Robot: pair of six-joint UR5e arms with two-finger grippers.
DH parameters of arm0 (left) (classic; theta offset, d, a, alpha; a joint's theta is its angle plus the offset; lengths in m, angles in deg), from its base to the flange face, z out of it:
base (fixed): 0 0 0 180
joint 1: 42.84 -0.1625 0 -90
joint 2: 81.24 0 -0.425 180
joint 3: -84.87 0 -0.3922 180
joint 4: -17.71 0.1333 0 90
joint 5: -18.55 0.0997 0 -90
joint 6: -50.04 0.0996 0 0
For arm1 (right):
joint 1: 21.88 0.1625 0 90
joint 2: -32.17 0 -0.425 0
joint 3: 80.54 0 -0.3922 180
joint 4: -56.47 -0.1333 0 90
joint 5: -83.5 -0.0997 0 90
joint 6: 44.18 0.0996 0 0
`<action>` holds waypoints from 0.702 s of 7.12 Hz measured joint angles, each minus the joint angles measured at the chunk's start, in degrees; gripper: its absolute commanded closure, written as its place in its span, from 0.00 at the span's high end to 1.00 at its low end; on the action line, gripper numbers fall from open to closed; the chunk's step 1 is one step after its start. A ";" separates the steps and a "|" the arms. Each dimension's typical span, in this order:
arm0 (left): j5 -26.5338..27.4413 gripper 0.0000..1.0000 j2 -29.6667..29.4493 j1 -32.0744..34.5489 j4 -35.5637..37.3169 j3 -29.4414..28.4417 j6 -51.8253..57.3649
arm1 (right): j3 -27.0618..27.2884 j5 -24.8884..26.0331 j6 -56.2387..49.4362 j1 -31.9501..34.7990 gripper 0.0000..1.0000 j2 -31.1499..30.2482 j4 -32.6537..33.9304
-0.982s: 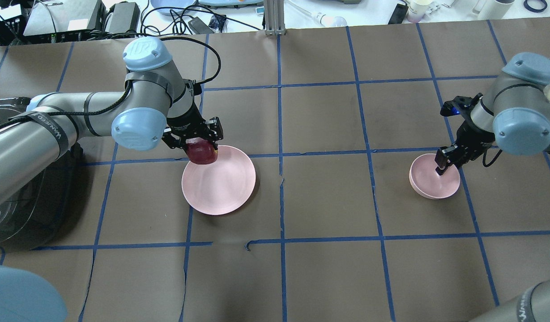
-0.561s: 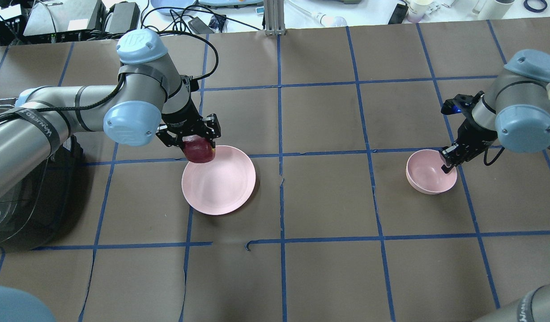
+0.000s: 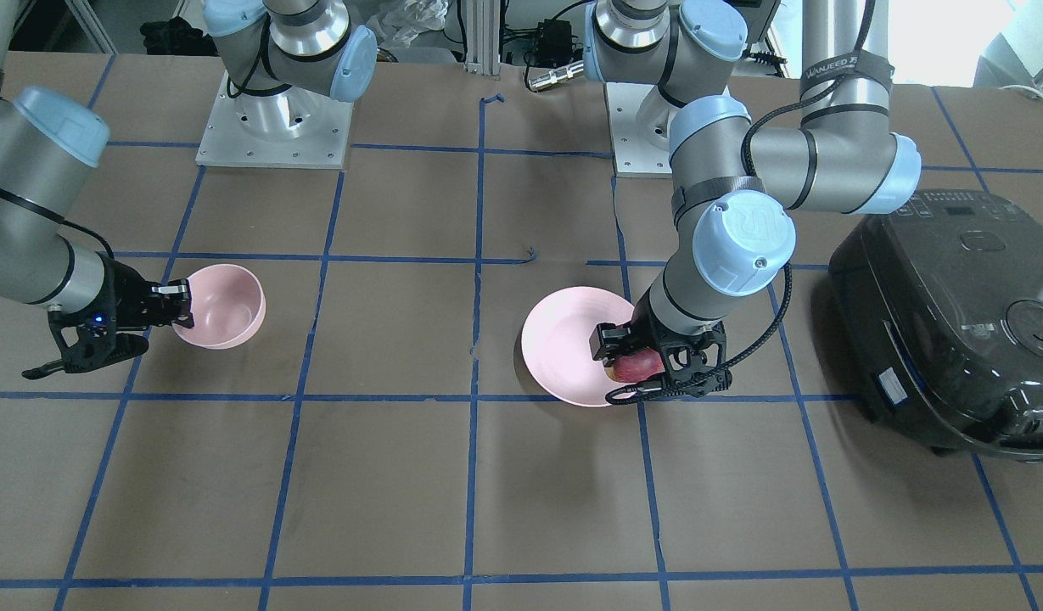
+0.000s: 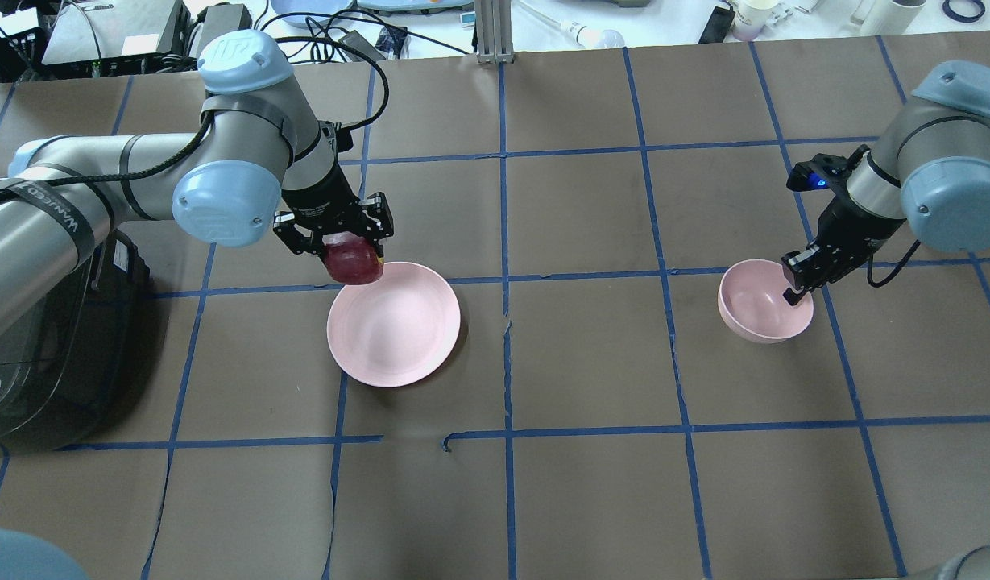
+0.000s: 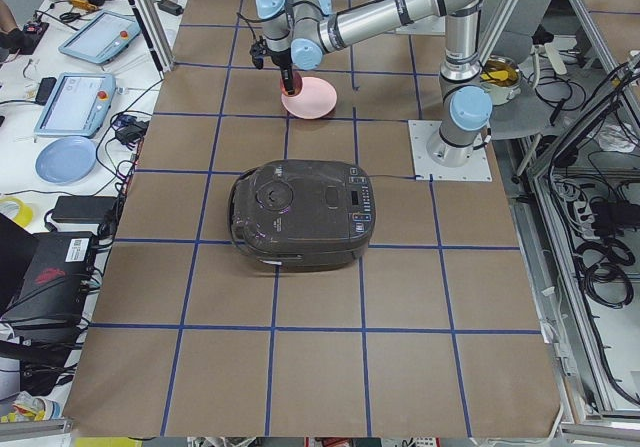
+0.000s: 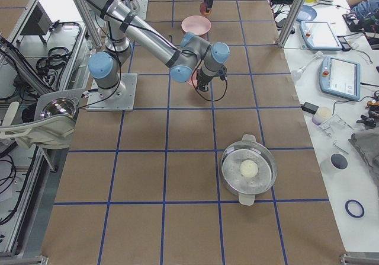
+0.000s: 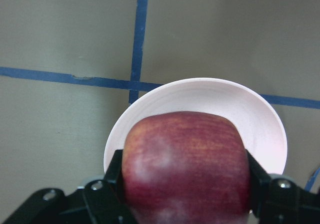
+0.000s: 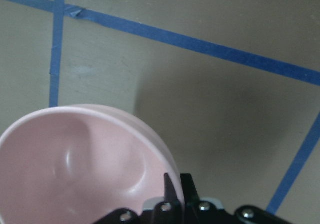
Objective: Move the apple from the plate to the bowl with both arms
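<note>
Pale pink, wide and shallow, round: the plate [image 4: 398, 330] is set on the table [image 4: 591, 483] left of centre in the overhead view. A bare, smooth, matte inner surface is shown.

Dark red with yellowish streaks, blocky and rounded, glossy: the apple [image 4: 353, 263] is held over the plate's upper-left rim. It is clamped on both sides by the black fingers of the left gripper [image 4: 339, 242]. In the left wrist view the plate is seen beneath and beyond the fruit.

Pale pink, small and deep, round: the bowl [image 4: 759, 304] is found at centre right of the overhead view, well apart from the plate. It is tilted, and a smooth bare interior is shown. Its right rim is pinched between the closed fingers of the right gripper [image 4: 796, 287], one inside the wall and one outside.

Black, glossy, rounded casing, lid down: a rice cooker [image 3: 945, 331] is placed at the right edge of the front-facing view.

Polished metal, round, two-handled: a pot [image 6: 249, 170] is seen at lower centre of the right-side view, with a pale round item inside.

Brown paper, matte, is laid over the table and divided into squares by blue tape.
</note>
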 measured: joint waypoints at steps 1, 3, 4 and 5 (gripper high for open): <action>0.52 0.01 0.03 -0.08 -0.03 -0.10 0.06 | -0.03 -0.66 4.27 3.23 0.00 -0.72 0.10; 1.67 0.01 0.02 -0.30 -0.02 -0.12 0.22 | 0.27 -1.06 13.10 10.25 0.00 -1.39 4.06; 1.96 0.01 0.03 -0.52 0.00 -0.13 0.83 | 0.45 -1.43 17.99 13.85 0.00 -1.36 7.30; 2.20 0.01 0.04 -0.98 -0.02 -0.06 1.88 | 0.70 -1.95 22.42 16.95 0.00 -1.26 10.31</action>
